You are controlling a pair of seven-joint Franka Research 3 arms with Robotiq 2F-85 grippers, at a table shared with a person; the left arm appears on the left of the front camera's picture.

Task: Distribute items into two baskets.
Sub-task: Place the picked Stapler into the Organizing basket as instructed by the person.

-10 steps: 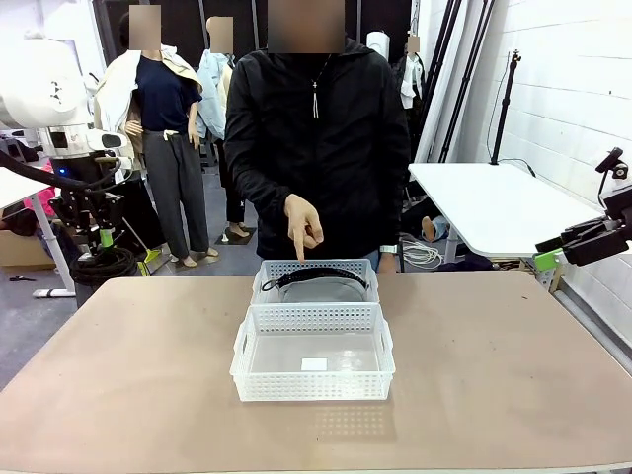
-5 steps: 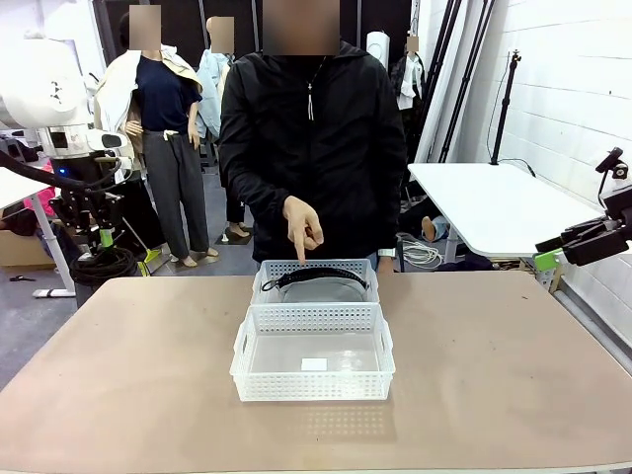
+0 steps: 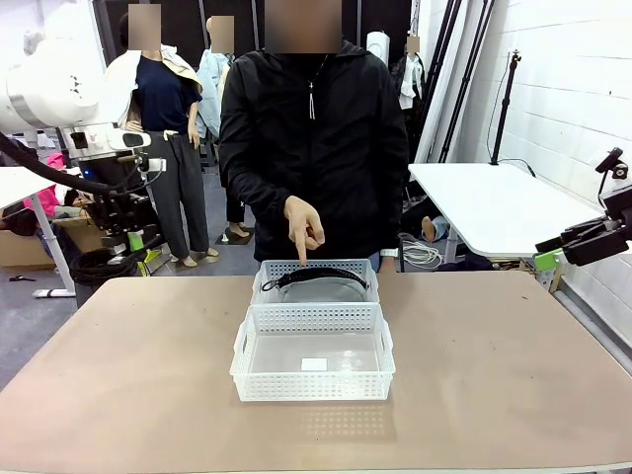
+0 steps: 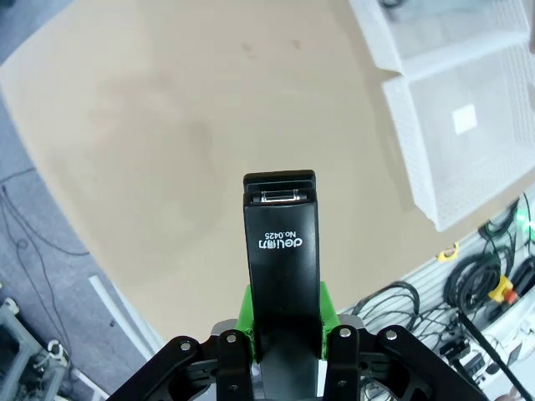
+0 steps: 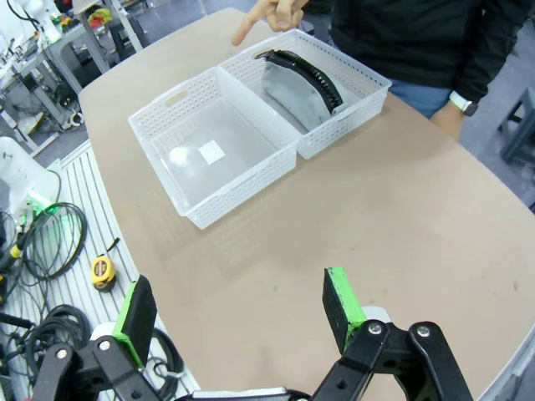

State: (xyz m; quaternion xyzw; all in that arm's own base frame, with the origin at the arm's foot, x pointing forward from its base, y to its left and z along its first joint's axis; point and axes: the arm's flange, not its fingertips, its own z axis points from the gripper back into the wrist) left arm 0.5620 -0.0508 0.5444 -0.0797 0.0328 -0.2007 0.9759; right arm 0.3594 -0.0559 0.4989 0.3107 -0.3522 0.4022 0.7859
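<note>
The left end effector is clamped on a black stapler, which stands straight out from between its green pads with white print on its upper face. This end effector hangs above the bare desk, off to the side of the two baskets; in the left wrist view both baskets lie well ahead of it and toward the upper right corner. In the front view the left end effector sits high beyond the desk's far left corner. The right end effector is released, its green-padded fingers spread wide with nothing between them, held over the desk edge on the robot's right. Ahead of it and well apart stand the near basket, which holds just a small white label on its floor, and touching it on the far side the far basket. Inside the far basket lie a black curved band and a grey piece under it. A person's hand points an index finger down at the far basket's rim, the fingertip just above it.
</note>
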